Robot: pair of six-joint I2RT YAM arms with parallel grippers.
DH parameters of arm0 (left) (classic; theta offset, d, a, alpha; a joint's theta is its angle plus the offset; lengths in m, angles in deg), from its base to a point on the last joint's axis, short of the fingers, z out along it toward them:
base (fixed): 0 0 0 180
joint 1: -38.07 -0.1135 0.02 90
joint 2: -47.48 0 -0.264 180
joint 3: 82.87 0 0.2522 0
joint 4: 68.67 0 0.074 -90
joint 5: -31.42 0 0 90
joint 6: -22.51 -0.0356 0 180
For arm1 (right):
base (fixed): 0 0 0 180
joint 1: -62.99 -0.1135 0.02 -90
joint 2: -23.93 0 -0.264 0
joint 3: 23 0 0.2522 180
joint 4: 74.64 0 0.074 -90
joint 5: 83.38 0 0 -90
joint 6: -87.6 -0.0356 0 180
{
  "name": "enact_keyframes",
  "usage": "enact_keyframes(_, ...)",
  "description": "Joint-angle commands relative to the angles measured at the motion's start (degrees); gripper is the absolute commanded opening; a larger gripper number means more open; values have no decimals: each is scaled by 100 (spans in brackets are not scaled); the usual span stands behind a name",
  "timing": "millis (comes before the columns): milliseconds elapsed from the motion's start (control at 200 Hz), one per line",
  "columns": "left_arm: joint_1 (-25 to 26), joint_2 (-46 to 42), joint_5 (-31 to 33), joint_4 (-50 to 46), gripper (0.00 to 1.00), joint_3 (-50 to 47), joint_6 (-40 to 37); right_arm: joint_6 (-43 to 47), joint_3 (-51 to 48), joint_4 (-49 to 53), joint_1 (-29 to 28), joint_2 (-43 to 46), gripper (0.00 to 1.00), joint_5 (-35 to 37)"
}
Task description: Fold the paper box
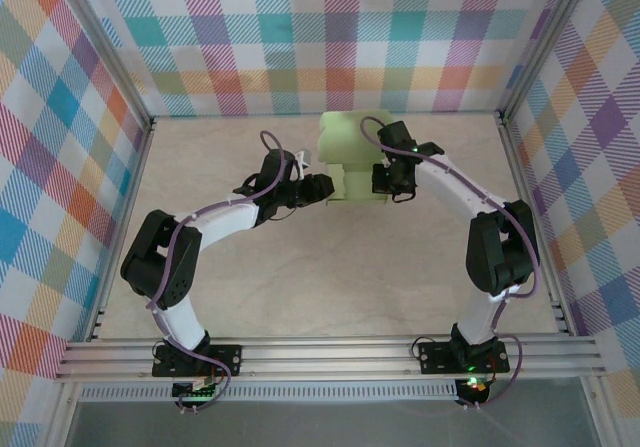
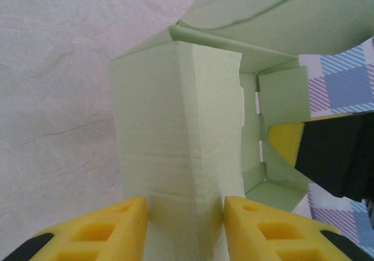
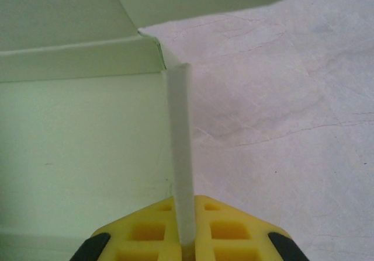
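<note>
The paper box [image 1: 345, 147] is sitting at the far middle of the desk [image 1: 300, 287], close to the plaid-patterned back wall [image 1: 300, 37]. It is thin, matte, pale green card. It is half formed, with creased flaps standing up and one broad rounded flap lying toward the back. The desk surface is looking pale beige with faint marble-like veins. The left pincer [image 1: 322, 188] is partly open around a folded side flap of the box, its blocky yellow pads [image 2: 93, 235] with square recesses on either side. The right pincer [image 1: 384, 179] is clenching a thin upright flap on the opposite side, seen edge-on between its fingers.
</note>
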Motion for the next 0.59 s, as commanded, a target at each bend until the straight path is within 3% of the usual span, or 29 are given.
enact_keyframes(0, 70, -163, 148, -355, 38, 131, -283, 68, 120, -131, -68, 317, 0, -96)
enact_keyframes(155, 87, -107, 216, -447, 37, 179, -339, 98, 209, -94, -103, 317, 0, -116)
enact_keyframes(370, 149, -69, 587, -745, 43, 258, -614, 95, 242, -132, -187, 354, 0, -96)
enact_keyframes(590, 218, 73, 729, -791, 27, 367, -620, 86, 278, -139, -272, 362, 0, -116)
